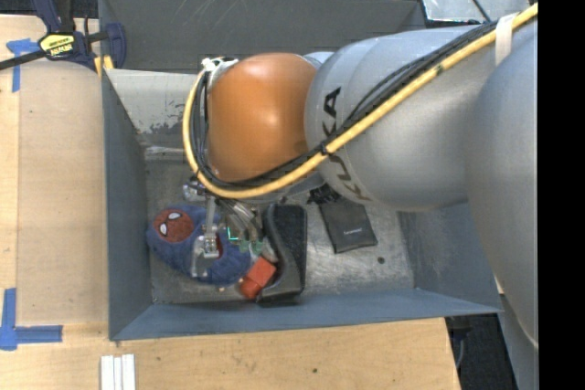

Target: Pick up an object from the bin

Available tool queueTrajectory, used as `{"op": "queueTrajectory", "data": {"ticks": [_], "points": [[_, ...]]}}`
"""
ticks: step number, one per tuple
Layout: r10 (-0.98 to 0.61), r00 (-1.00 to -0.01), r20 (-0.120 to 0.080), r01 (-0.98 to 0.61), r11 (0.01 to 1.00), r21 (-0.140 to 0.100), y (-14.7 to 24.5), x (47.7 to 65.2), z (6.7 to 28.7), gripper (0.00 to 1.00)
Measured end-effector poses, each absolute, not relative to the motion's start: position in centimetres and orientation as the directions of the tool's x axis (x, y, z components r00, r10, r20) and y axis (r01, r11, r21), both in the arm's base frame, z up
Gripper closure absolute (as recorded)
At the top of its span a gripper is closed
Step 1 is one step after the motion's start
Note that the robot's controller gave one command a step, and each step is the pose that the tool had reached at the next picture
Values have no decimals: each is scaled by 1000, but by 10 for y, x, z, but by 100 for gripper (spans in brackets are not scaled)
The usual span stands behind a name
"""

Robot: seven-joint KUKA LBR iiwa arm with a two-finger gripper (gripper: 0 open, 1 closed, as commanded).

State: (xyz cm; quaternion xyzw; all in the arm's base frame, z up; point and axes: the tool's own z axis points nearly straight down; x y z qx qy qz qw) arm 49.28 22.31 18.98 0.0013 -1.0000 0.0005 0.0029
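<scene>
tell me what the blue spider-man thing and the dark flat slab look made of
Blue spider-man thing: likely soft cloth, matte, its outline rumpled and floppy. Dark flat slab: probably hard plastic or rubber, dull finish, with straight edges; the look leaves it open.

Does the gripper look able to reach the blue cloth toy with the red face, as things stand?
Probably yes. The gripper hangs right over the blue cloth toy at the lower left of the bin; nothing covers it. The orange piece and black block lie beside it.
</scene>
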Motion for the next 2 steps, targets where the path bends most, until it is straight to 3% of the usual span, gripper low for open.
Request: {"op": "queueTrajectory", "data": {"ticks": [1, 2], "points": [[-386, -922, -13, -386, 922, 9, 202, 522, 85, 0], [-386, -922, -15, -387, 922, 7, 201, 523, 86, 100]]}}
